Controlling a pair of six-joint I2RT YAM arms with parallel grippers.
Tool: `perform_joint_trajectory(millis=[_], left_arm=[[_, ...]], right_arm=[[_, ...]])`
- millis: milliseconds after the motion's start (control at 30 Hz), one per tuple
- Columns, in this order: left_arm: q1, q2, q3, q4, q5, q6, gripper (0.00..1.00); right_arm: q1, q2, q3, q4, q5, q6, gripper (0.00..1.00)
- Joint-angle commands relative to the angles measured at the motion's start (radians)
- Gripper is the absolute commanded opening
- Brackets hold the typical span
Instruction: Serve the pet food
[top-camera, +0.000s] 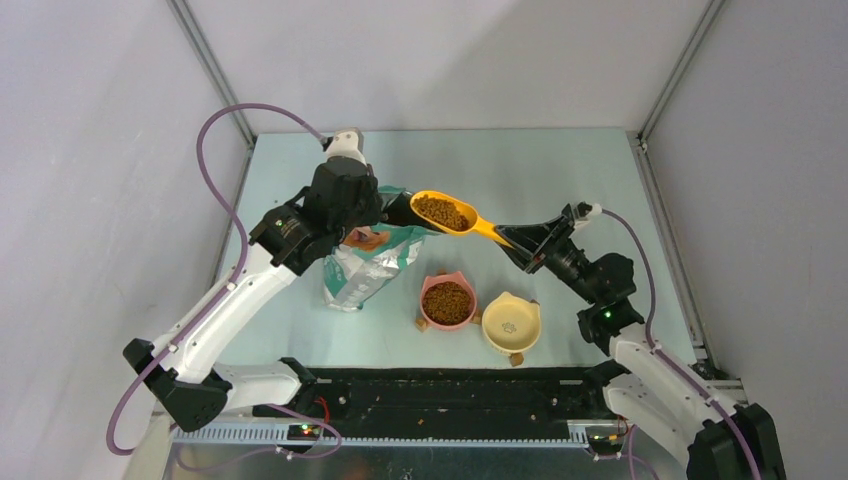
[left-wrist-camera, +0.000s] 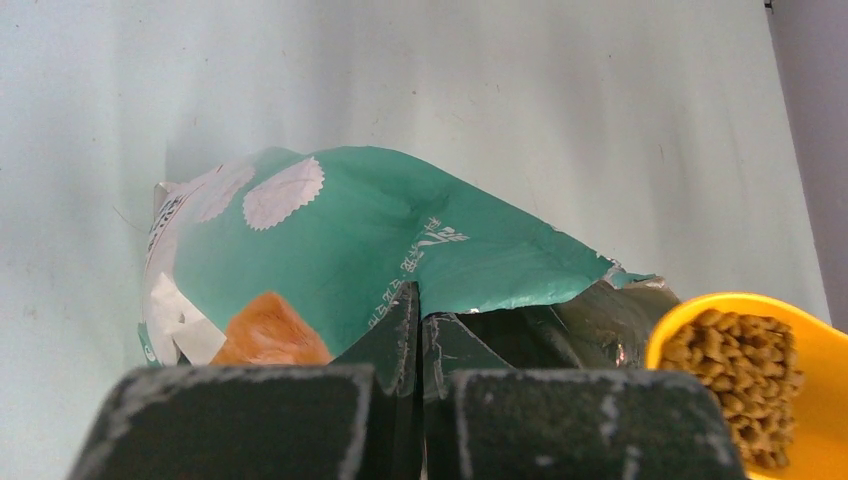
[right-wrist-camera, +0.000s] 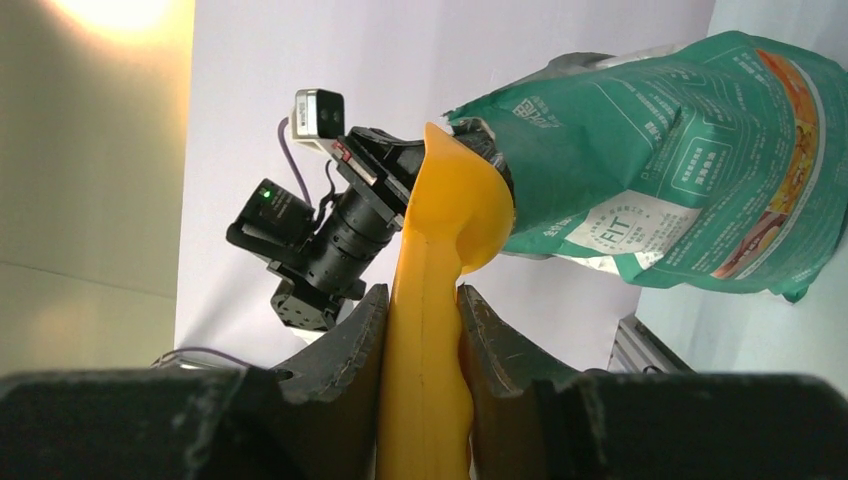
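The pet food (top-camera: 443, 211) fills the orange scoop (top-camera: 468, 221), which hangs level above the table just right of the bag's mouth. My right gripper (top-camera: 515, 238) is shut on the scoop's handle (right-wrist-camera: 425, 330). The green-white bag (top-camera: 368, 265) stands on the table with its top pulled open. My left gripper (left-wrist-camera: 420, 310) is shut on the bag's torn top edge (left-wrist-camera: 500, 290). In the left wrist view, brown kibble (left-wrist-camera: 740, 380) shows in the scoop at the lower right. More kibble (top-camera: 447, 301) lies in the pink bowl.
The pink cat-eared bowl (top-camera: 424, 305) sits in front of the bag. A yellow cat-eared bowl (top-camera: 511, 322) with nothing in it stands to its right. Metal frame rails (top-camera: 660, 215) border the table's sides. A few stray pellets lie on the black strip (top-camera: 450, 400) at the near edge.
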Motion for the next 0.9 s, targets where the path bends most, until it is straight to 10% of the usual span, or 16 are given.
perform_joint_trajectory(millis=[0,867], left_arm=[[0.014,-0.007,-0.01,-0.022,-0.045,0.016,0.0],[0.013,0.007,-0.004,-0.028,-0.063,0.018,0.0]], right_arm=[[-0.018,-0.074,0.028,-0.027,-0.006,-0.014,0.0],[-0.115,-0.614,-0.064,-0.434,0.161,0.03,0.0]])
